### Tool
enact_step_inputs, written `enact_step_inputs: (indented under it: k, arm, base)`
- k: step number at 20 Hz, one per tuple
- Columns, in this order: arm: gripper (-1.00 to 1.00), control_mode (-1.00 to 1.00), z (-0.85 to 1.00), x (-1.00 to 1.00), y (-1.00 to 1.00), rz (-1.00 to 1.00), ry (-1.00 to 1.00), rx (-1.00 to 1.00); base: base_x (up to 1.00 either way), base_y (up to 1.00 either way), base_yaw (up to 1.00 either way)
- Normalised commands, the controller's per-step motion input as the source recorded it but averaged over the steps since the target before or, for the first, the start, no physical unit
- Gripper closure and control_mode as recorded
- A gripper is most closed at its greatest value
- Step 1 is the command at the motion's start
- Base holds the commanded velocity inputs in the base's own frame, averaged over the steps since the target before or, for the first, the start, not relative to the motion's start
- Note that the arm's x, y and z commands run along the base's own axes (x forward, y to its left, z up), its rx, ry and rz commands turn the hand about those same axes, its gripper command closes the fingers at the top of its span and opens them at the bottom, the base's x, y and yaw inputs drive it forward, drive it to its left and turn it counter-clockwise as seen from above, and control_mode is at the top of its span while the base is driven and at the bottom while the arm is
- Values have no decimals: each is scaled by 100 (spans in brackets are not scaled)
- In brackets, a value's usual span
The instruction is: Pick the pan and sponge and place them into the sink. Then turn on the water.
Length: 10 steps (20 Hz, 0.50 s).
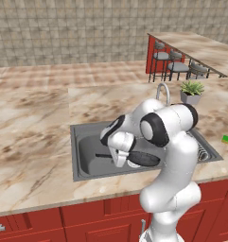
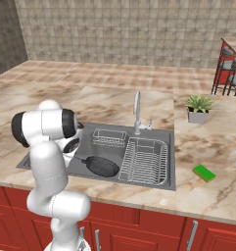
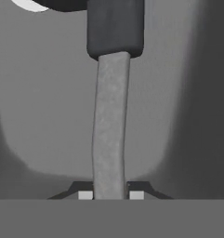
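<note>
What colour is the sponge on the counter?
Bright green; the sponge shows best in the right base view.

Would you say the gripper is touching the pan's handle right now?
Touching: in the hand view, the gripper is shut on the pan's handle, a fingertip pressed against each side.

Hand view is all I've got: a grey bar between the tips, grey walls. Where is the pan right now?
Observer: The pan is down inside the sink, left of the ribbed rack.
Operator: And the bar?
Observer: That's the pan's handle; the pincer is shut on it.
Operator: Sponge in yet?
Observer: No. The sponge lies on the counter, right of the sink.
Operator: Water?
Observer: No stream visible at the faucet.
</note>
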Motion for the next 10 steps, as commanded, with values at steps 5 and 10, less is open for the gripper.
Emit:
enact_step_inputs:
  k: [5,10]
  arm:
    - [100,-100,-18,35,0,0,-2,3]
    - [100,-100,-25,33,5,0,-4,0]
  base:
    - [0,0,0]
    - [0,0,0]
